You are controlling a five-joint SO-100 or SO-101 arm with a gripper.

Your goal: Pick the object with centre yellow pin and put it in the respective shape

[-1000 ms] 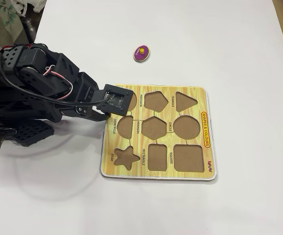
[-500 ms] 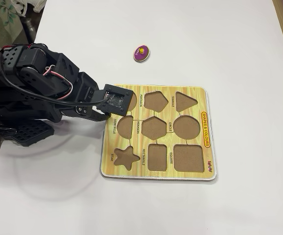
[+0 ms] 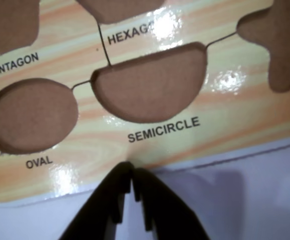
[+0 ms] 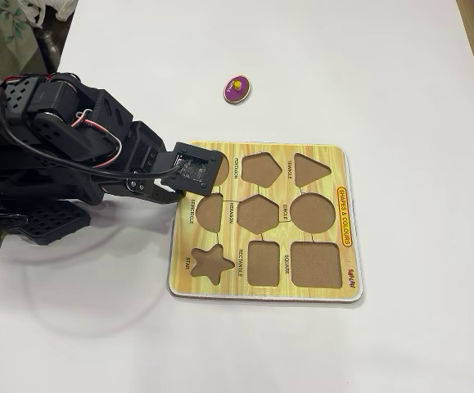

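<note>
The object with centre yellow pin (image 4: 237,88), a small purple oval, lies on the white table beyond the board's far edge in the fixed view, well apart from the arm. It does not show in the wrist view. The yellow wood-grain board (image 4: 345,214) lies flat with all its cutouts empty. The respective shape, the brown cutout labelled OVAL (image 3: 32,120), is at the left of the wrist view. In the fixed view the wrist camera block partly covers that oval cutout (image 4: 220,170). My gripper (image 3: 132,172) is shut with nothing in it, its tips at the board's edge below the SEMICIRCLE label.
The semicircle cutout (image 3: 150,82) lies right beside the oval one. The black arm (image 4: 56,147) fills the left side of the fixed view. White table (image 4: 367,98) surrounds the board, and its edge runs along the far right.
</note>
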